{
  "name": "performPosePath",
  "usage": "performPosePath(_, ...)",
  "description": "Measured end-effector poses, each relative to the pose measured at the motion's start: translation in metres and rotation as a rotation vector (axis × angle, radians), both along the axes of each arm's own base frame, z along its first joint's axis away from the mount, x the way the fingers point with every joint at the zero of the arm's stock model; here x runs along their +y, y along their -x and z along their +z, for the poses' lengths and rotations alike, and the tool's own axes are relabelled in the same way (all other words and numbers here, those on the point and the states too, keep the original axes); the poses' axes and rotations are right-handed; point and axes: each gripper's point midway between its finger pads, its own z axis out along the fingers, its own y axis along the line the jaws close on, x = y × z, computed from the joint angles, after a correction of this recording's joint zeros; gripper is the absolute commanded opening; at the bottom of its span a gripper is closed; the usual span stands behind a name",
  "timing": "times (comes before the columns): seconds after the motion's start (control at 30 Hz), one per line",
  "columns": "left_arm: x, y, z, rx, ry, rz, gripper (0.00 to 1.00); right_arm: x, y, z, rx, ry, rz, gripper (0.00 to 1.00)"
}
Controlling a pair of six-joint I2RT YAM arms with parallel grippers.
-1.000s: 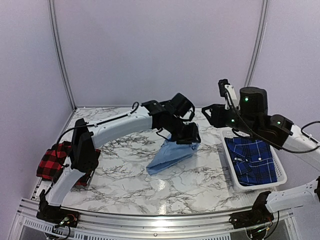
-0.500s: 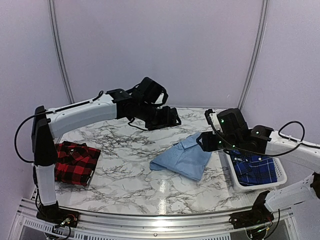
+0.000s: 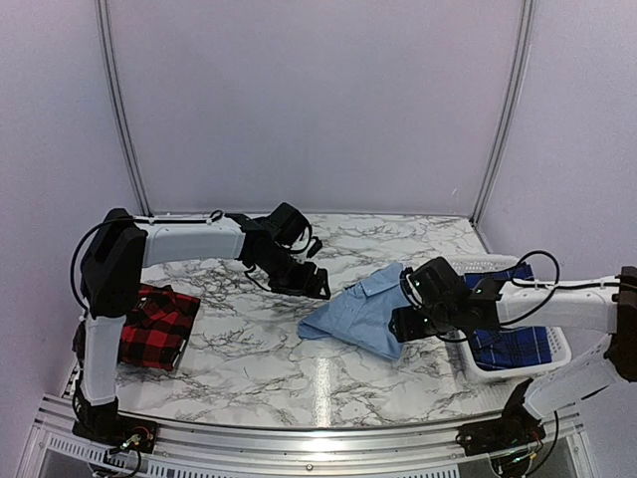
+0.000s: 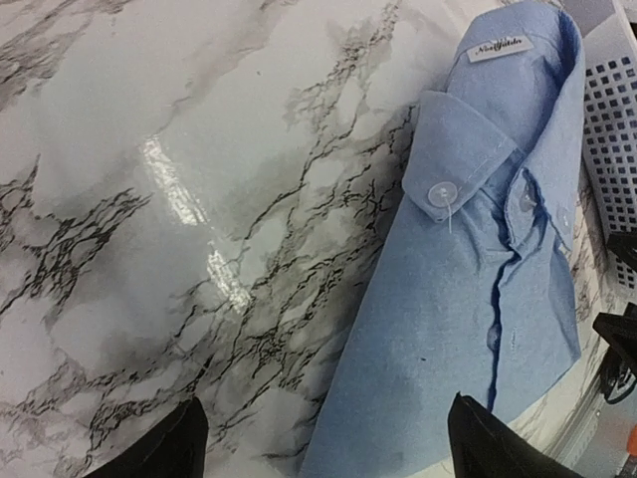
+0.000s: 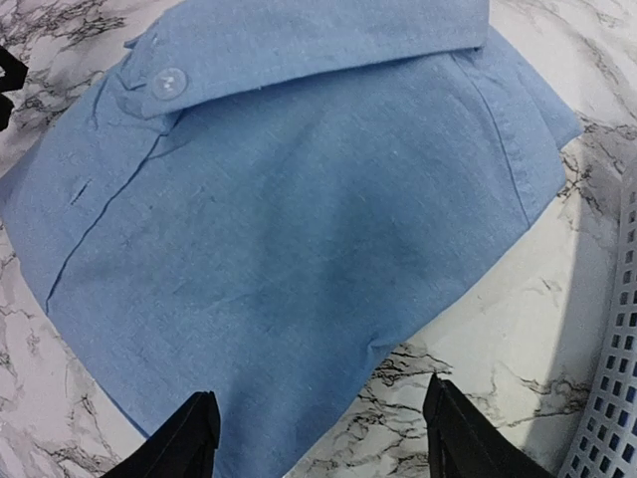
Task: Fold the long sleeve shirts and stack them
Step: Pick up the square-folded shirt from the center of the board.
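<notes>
Since a second ago, on the table (image 3: 249, 368), the light blue shirt (image 3: 360, 317) has gone from hanging to lying folded. It lies slantwise, collar far, between the pincers: right gripper (image 3: 400, 326) over its near-right edge, nearer; left gripper (image 3: 313, 289) at its left edge; both apart, empty. Sleeves tucked from sight
</notes>
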Motion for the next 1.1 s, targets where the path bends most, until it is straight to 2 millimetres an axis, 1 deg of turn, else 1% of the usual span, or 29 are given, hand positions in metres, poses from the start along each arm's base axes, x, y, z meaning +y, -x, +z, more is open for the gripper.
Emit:
performPosePath(0.13,-0.016,-0.002,-0.017,0.019,0.017,-0.070,0.88,0.000,-0.006,-0.013,0.016,0.012,-0.033,0.67)
performPosePath(0.27,-0.029,0.001,-0.031,0.046,0.040,-0.121,0.87,-0.002,-0.013,-0.020,0.017,0.015,-0.065,0.68)
performPosePath(0.37,-0.034,0.007,-0.038,0.075,0.057,-0.148,0.81,-0.005,-0.017,-0.024,0.020,0.021,-0.081,0.68)
performPosePath(0.53,-0.045,0.015,-0.035,0.096,0.101,-0.177,0.64,-0.005,-0.021,-0.036,0.033,0.032,-0.092,0.68)
performPosePath(0.73,-0.058,0.023,-0.030,0.107,0.144,-0.195,0.37,-0.006,-0.023,-0.056,0.062,0.062,-0.107,0.68)
performPosePath(0.83,-0.060,0.025,-0.031,0.117,0.145,-0.181,0.18,-0.006,-0.026,-0.059,0.057,0.067,-0.116,0.59)
performPosePath(0.9,-0.061,0.024,-0.033,0.117,0.148,-0.162,0.08,-0.004,-0.030,-0.060,0.045,0.065,-0.123,0.47)
performPosePath(0.93,-0.062,0.024,-0.035,0.114,0.148,-0.154,0.03,-0.002,-0.034,-0.060,0.038,0.063,-0.124,0.38)
performPosePath(0.97,-0.062,0.024,-0.038,0.111,0.146,-0.142,0.00,0.000,-0.036,-0.060,0.032,0.065,-0.121,0.29)
performPosePath(1.0,-0.061,0.024,-0.041,0.106,0.144,-0.131,0.00,0.005,-0.040,-0.060,0.026,0.058,-0.122,0.20)
performPosePath(1.1,-0.056,0.024,-0.044,0.090,0.143,-0.088,0.00,0.018,-0.046,-0.058,0.018,0.055,-0.101,0.02)
